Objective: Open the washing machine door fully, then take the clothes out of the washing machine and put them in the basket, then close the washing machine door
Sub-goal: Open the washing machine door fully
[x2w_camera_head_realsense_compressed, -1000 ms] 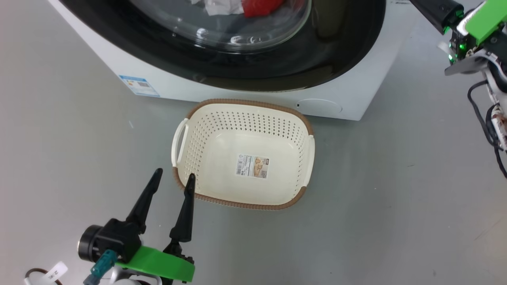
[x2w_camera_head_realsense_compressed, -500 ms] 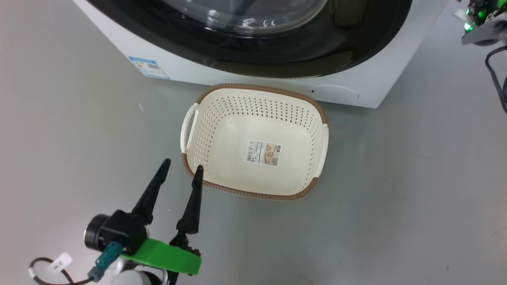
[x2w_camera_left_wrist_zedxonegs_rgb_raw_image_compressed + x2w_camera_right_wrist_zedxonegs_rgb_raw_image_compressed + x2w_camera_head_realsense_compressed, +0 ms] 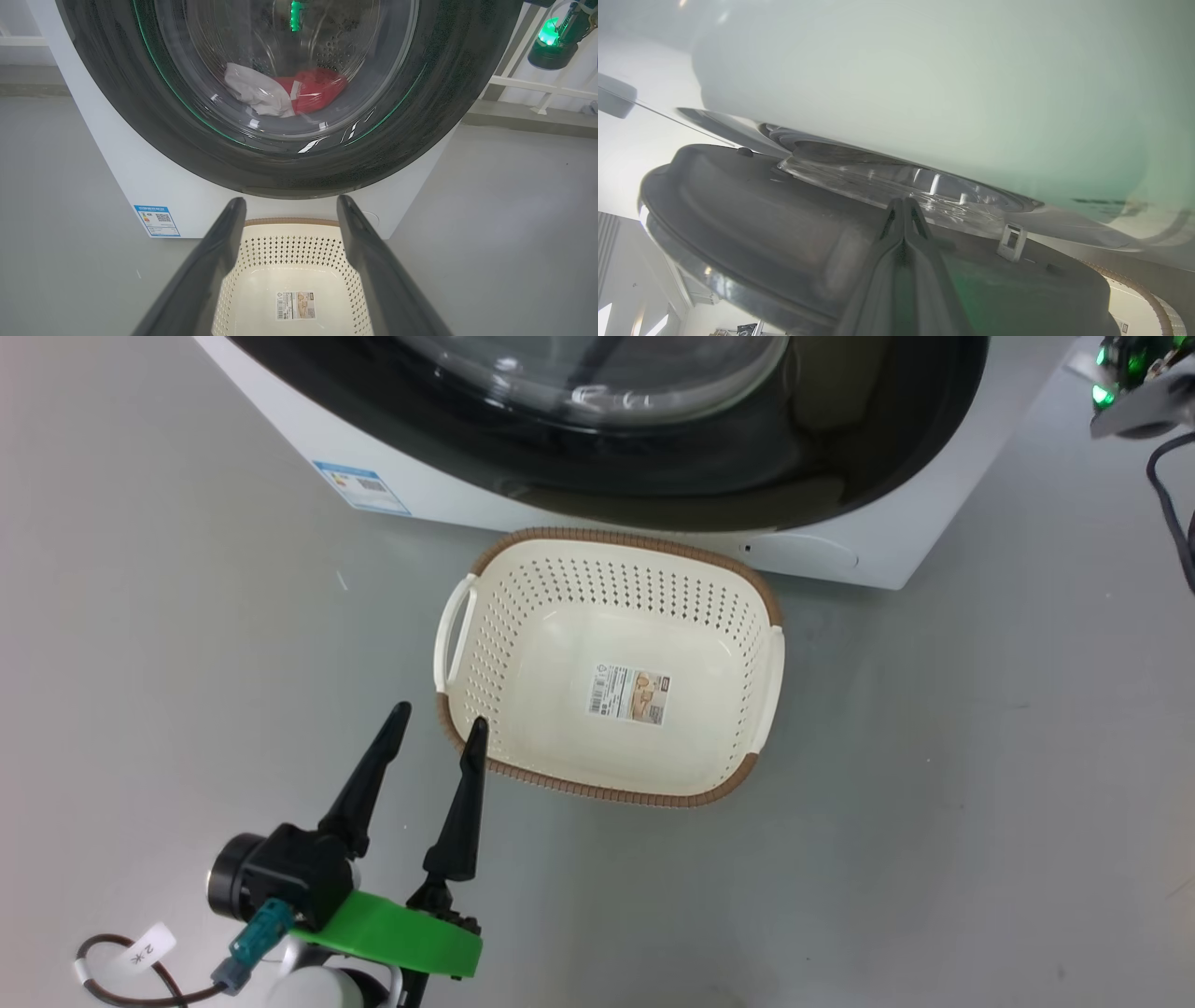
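The white washing machine (image 3: 887,546) stands at the top of the head view, its black-rimmed door (image 3: 709,490) over the front. In the right wrist view the door's grey inner face (image 3: 761,210) stands a little off the white front (image 3: 924,93), and my shut right gripper (image 3: 903,201) points into that gap, near the glass bowl. Through the glass, the red and white clothes (image 3: 310,91) lie in the drum. The cream basket (image 3: 616,535) sits on the floor before the machine, with nothing in it. My left gripper (image 3: 440,717) hovers open at its near left corner, holding nothing.
Grey floor lies all around the basket. A blue label sticker (image 3: 359,487) marks the machine's lower left corner. My right arm's wrist with a green light (image 3: 1125,383) and a black cable (image 3: 1172,495) hang at the upper right. A white railing (image 3: 537,84) stands beyond the machine.
The head camera has moved: the whole picture slid up and to the right, so the clothes left the top edge. My left gripper keeps its place beside the basket. The right wrist sits nearer the corner.
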### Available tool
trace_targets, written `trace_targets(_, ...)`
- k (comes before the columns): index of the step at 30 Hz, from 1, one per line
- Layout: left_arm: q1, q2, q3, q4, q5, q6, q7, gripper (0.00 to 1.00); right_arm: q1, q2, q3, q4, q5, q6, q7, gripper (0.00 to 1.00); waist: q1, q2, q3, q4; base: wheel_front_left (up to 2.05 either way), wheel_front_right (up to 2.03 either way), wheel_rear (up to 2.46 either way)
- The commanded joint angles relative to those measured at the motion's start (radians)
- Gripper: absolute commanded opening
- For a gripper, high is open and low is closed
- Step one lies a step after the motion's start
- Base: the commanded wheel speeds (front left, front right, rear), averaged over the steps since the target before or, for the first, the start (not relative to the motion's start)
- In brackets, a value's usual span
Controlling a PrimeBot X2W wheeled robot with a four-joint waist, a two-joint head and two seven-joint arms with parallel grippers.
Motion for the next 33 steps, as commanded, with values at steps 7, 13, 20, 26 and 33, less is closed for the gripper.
trace_targets(7, 0.005, 0.012, 0.03, -0.016, 0.0, 0.014, -0.012, 1.0, 0.101, 0.038, 0.02, -0.086, 0.015, 0.008, 0.055, 0.0, 0.0, 0.0, -0.051, -0.015, 0.0, 0.0, 0.0)
trace_targets(13, 0.024, 0.012, 0.04, -0.013, 0.011, 0.011, -0.012, 1.0, 0.17, 0.049, 0.037, -0.135, 0.014, 0.008, 0.091, 0.0, 0.0, 0.0, -0.089, -0.024, 0.0, 0.0, 0.0)
trace_targets(20, 0.053, 0.012, 0.046, -0.009, 0.032, 0.009, -0.012, 1.0, 0.253, 0.06, 0.055, -0.195, 0.011, 0.008, 0.118, 0.0, 0.0, 0.0, -0.139, -0.025, 0.0, 0.0, 0.0)
trace_targets(26, 0.097, 0.012, 0.059, -0.007, 0.055, 0.007, -0.012, 1.0, 0.341, 0.068, 0.071, -0.258, 0.011, 0.008, 0.144, 0.0, 0.0, 0.0, -0.194, -0.021, 0.0, 0.0, 0.0)
trace_targets(33, 0.141, 0.012, 0.076, -0.008, 0.071, 0.005, -0.012, 1.0, 0.441, 0.083, 0.083, -0.316, 0.013, 0.008, 0.159, 0.0, 0.0, 0.0, -0.252, -0.007, 0.0, 0.0, 0.0)
